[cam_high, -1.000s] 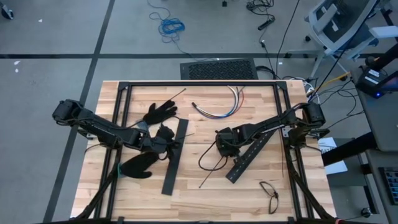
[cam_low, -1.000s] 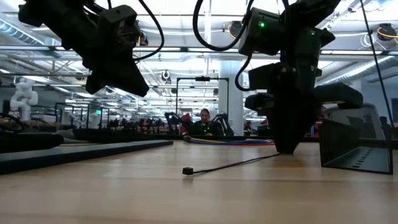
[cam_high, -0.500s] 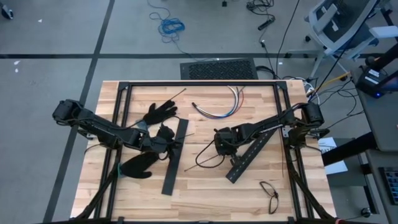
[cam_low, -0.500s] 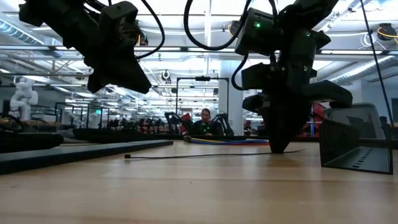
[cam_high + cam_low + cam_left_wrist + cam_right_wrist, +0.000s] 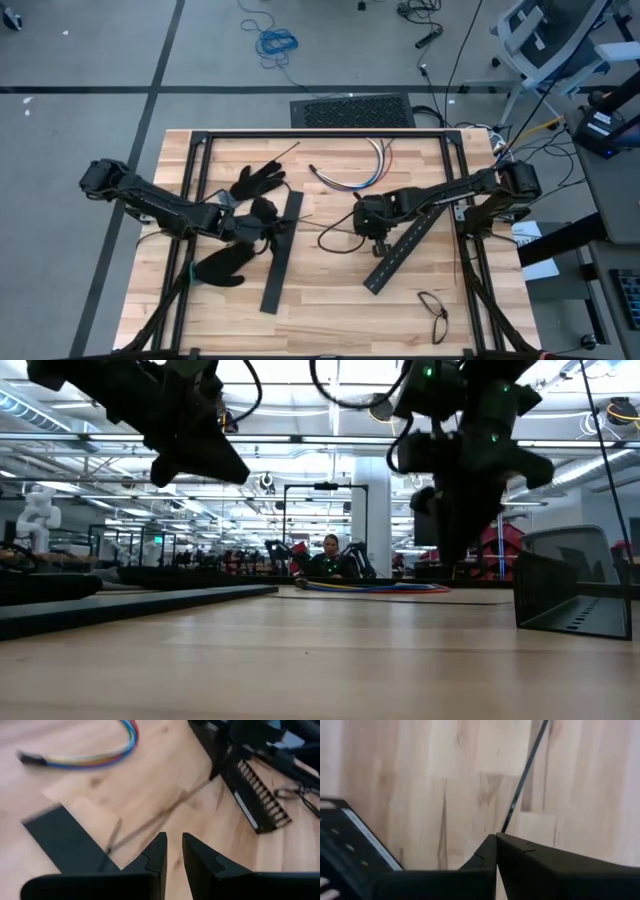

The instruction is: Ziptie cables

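Because the ziptie [image 5: 522, 775] is pinched only at one end by the right gripper [image 5: 372, 217], whose fingers are pressed together at mid-table, its long free end [image 5: 330, 212] could swing wide or slip out. Cables [image 5: 350, 172] lie well apart at the far side. Left gripper [image 5: 268, 222] hovers above the left black bar [image 5: 281, 250], fingers [image 5: 157, 854] slightly parted, holding nothing; a careless handover could drop the strip.
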Robot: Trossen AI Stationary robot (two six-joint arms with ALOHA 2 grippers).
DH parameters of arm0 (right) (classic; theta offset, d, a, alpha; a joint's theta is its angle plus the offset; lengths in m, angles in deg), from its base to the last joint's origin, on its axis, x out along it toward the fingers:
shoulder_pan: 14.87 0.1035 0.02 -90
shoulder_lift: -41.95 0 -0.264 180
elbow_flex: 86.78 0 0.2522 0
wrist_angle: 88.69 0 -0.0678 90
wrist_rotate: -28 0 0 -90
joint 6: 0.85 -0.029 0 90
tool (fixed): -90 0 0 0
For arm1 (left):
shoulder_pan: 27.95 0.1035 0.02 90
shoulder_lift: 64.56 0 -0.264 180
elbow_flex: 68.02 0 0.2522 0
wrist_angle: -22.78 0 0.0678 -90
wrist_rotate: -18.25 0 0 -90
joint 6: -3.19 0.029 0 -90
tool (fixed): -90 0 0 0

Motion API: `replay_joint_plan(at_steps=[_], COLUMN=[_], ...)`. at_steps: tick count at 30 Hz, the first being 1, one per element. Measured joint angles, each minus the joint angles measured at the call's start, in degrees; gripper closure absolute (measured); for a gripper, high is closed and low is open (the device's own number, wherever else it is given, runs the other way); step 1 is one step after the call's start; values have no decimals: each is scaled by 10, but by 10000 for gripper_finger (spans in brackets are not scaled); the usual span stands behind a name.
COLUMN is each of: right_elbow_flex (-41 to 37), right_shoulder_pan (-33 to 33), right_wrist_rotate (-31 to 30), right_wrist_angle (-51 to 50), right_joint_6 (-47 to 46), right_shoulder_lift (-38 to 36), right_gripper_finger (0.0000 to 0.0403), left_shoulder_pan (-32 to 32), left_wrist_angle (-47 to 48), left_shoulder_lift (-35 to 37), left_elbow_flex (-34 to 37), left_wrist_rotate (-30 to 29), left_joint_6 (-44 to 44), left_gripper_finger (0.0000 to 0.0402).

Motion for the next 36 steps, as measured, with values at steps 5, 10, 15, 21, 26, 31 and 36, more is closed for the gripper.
replay_joint_plan(at_steps=[5,10,15,21,26,31,36], right_elbow_flex=[0,0,1,51,173,254,262], right_shoulder_pan=[-8,-12,-31,-45,-45,-45,-45], right_wrist_rotate=[-1,-1,-3,-30,-31,-31,-32], right_wrist_angle=[37,123,177,202,176,143,127], right_joint_6=[-39,-53,-107,-106,-93,-89,-106], right_shoulder_lift=[-4,-1,11,105,209,277,299], right_gripper_finger=[402,367,282,218,222,232,234], left_shoulder_pan=[6,25,46,52,52,51,51], left_wrist_angle=[5,61,99,113,113,111,113], left_shoulder_lift=[26,46,59,61,61,61,61], left_elbow_flex=[0,0,0,0,0,0,0], left_wrist_rotate=[-34,-35,5,12,41,61,67], left_joint_6=[28,28,28,47,55,54,55], left_gripper_finger=[343,343,343,343,343,343,343])
